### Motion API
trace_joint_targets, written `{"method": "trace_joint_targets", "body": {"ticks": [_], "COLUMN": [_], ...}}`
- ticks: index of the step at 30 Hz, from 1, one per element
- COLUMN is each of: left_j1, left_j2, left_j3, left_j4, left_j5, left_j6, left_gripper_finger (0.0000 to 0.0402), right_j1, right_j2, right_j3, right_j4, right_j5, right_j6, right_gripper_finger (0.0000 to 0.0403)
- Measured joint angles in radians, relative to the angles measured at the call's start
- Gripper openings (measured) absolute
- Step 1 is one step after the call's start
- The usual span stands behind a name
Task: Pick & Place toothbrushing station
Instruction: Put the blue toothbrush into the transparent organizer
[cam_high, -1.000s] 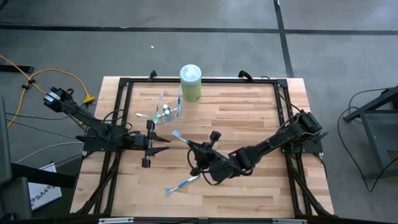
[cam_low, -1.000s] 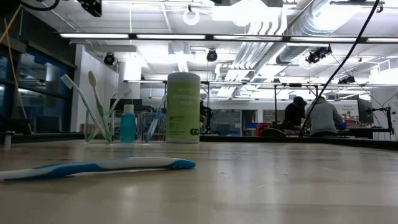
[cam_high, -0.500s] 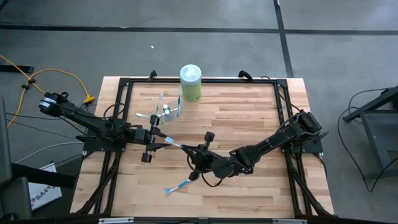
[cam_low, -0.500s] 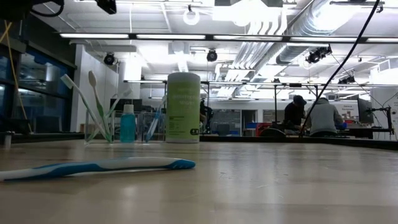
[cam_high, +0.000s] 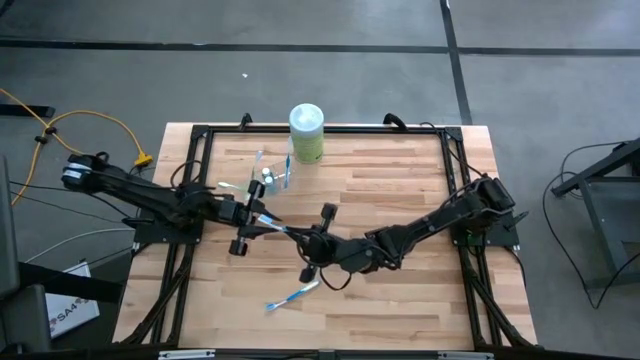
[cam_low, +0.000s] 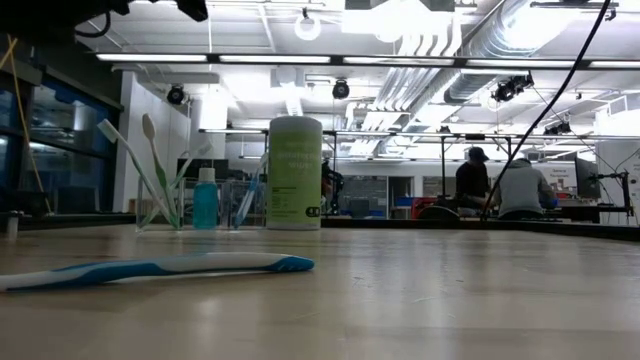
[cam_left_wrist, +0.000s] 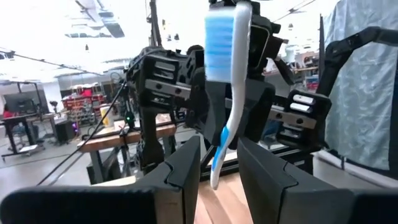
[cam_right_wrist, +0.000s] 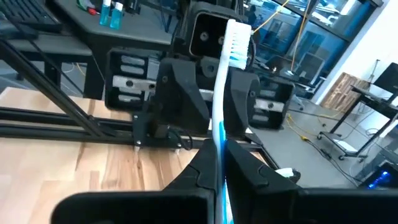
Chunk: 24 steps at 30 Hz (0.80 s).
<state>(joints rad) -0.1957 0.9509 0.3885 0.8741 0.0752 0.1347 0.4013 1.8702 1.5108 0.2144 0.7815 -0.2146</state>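
Note:
My right gripper (cam_high: 303, 240) is shut on a white toothbrush with blue accents (cam_high: 280, 229), held in the air above the table's middle. Its bristle head (cam_right_wrist: 236, 42) points toward my left gripper (cam_high: 260, 217). My left gripper is open, and its two fingers stand on either side of the brush's head end (cam_left_wrist: 222, 124), with gaps showing on both sides. The clear cup (cam_high: 270, 178) stands on the table at the far left with several toothbrushes leaning in it; it also shows in the low view (cam_low: 160, 195). My right gripper pinches the toothbrush's handle (cam_right_wrist: 218, 134) between its two fingers. The fingers come level from the table's right side and lie along the brush. The brush sticks out past the fingertips, bristle head foremost, lifted clear of the table.
A blue and white toothbrush (cam_high: 292, 295) lies flat near the table's front edge and shows in the low view (cam_low: 160, 268). A white-lidded green canister (cam_high: 306, 132) stands at the far edge beside the cup. People stand in the room behind (cam_low: 500, 185).
My right gripper has carried the toothbrush toward the table's left and a little farther. My left gripper has gone toward the table's right to meet it. The brush's head end now stands between the left gripper's fingers.

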Motion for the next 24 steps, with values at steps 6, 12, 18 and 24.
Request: {"method": "trace_joint_targets", "body": {"ticks": [6, 12, 18, 24], "left_j1": [0.030, 0.037, 0.037, 0.037], "left_j2": [0.072, 0.092, 0.092, 0.092], "left_j3": [0.000, 0.000, 0.000, 0.000], "left_j4": [0.114, 0.160, 0.184, 0.182], "left_j5": [0.078, 0.092, 0.132, 0.133], "left_j6": [-0.023, -0.023, -0.035, -0.036], "left_gripper_finger": [0.0102, 0.0102, 0.0102, 0.0100], "right_j1": [-0.015, -0.018, -0.018, -0.018], "right_j2": [0.000, 0.000, 0.000, 0.001], "right_j3": [0.000, 0.000, 0.000, 0.000], "right_j4": [0.000, -0.008, -0.009, -0.009], "right_j5": [-0.009, -0.026, -0.027, -0.027], "right_j6": [0.000, 0.000, 0.000, 0.000], "right_gripper_finger": [0.0004, 0.0004, 0.0004, 0.0004]}}
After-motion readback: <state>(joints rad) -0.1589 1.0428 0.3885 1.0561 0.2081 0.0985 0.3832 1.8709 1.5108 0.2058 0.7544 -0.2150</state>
